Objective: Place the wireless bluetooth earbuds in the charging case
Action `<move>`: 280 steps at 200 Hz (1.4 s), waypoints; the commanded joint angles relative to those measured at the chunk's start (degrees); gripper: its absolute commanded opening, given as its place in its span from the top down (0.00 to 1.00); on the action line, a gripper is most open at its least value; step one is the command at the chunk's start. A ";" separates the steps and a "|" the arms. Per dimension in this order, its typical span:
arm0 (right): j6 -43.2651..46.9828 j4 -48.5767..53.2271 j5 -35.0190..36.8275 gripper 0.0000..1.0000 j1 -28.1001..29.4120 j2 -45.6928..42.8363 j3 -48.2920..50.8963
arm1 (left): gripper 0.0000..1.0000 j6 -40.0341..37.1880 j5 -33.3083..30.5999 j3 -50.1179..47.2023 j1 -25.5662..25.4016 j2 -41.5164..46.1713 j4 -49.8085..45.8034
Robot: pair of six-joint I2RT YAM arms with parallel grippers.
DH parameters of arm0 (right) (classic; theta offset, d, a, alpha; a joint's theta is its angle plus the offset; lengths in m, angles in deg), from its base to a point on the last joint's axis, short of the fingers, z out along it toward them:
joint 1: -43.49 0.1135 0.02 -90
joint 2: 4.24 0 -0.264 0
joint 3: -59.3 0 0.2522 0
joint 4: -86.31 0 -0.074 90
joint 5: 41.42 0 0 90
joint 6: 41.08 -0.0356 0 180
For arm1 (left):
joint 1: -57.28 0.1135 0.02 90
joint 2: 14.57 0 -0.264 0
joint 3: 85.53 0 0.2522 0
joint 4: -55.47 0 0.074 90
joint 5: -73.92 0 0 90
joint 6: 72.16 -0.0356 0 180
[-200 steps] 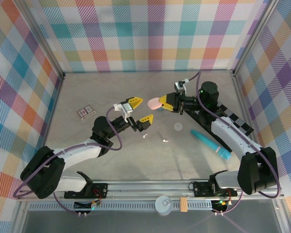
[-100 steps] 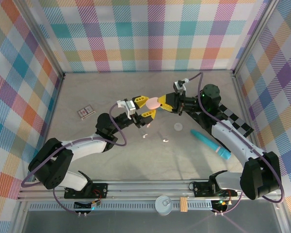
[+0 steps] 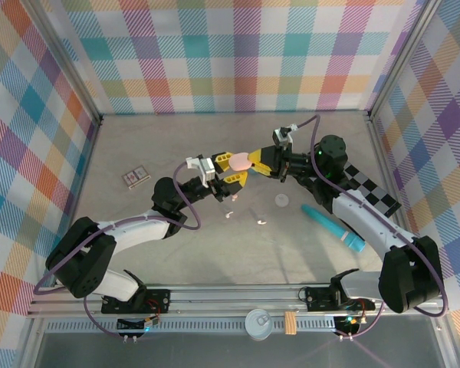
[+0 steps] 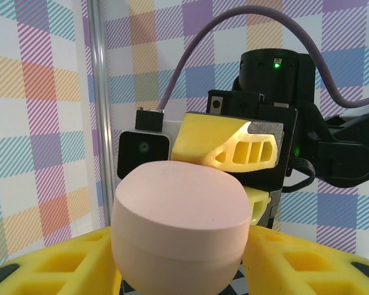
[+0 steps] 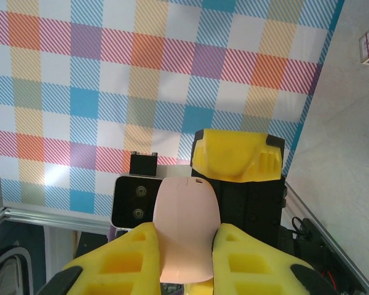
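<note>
Left end effector (image 3: 228,170), earlier wide, now narrower around pink case (image 3: 238,162)

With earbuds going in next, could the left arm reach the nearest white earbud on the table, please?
Probably not yet: the way down to the white earbud looks free, but the left gripper grips the pink charging case alongside the right gripper.

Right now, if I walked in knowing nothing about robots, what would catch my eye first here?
Over the middle of the table, the right gripper is clamped on a pink egg-shaped case, while the left gripper has a yellow finger on either side of it. Next you would notice the teal tube lying on the table to the right, and the bright checked walls all around.
</note>
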 commanded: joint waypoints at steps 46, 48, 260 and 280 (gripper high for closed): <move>1.50 0.62 0.13 0.85 0.36 0.23 0.06 | 0.52 0.48 2.63 1.55 -0.50 0.05 3.35; 1.50 0.65 0.14 0.85 0.35 0.23 0.07 | 0.52 0.48 2.63 1.53 -0.50 0.06 3.33; 48.87 63.33 37.05 0.32 -3.61 -2.30 -12.03 | 0.31 -1.90 -0.70 -1.13 4.21 -4.07 -0.81; 50.63 69.52 43.04 0.28 -3.61 1.10 -12.56 | 0.23 -5.69 -0.80 -1.66 4.32 -1.98 -6.74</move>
